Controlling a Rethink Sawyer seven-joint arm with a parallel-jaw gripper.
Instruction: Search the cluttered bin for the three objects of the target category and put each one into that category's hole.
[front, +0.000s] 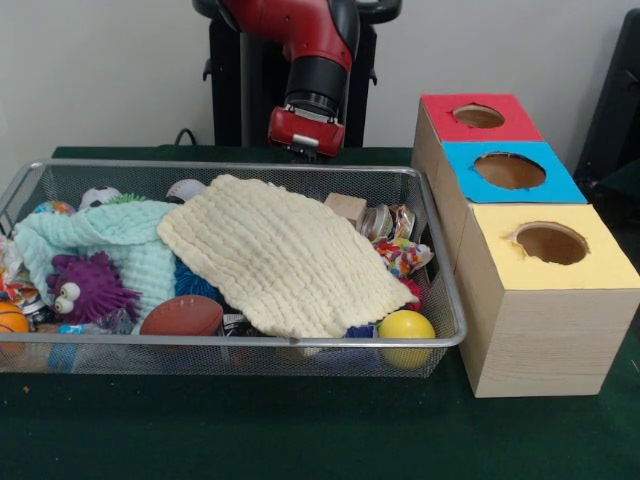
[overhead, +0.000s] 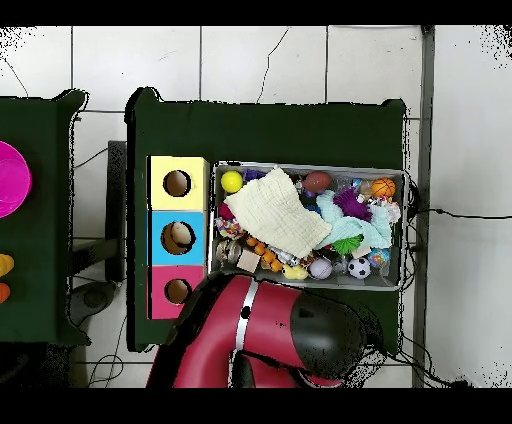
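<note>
A wire mesh bin (front: 440, 250) (overhead: 404, 225) holds a heap of toys. A pale yellow cloth (front: 285, 255) (overhead: 272, 212) lies over the middle and a mint green cloth (front: 120, 235) (overhead: 365, 232) lies beside it. Around them show a brown toy football (front: 182, 316) (overhead: 317, 181), a yellow ball (front: 406, 326) (overhead: 232, 181), a purple fuzzy toy with eyes (front: 88, 288) (overhead: 350, 203), an orange ball (front: 10, 320) (overhead: 383, 187), a wooden block (front: 346, 209) (overhead: 248, 261) and bright wrappers (front: 402, 255). My gripper (front: 308, 140) hangs just behind the bin's far rim, above the cloth's far edge, holding nothing that I can see.
Beside the bin stands a wooden box with three round holes: red (front: 478, 116) (overhead: 177, 291), blue (front: 510, 170) (overhead: 178, 237) and yellow (front: 551, 243) (overhead: 177, 183). In the overhead view something pale shows inside the blue hole. My arm (overhead: 260, 335) covers the table edge nearest my base.
</note>
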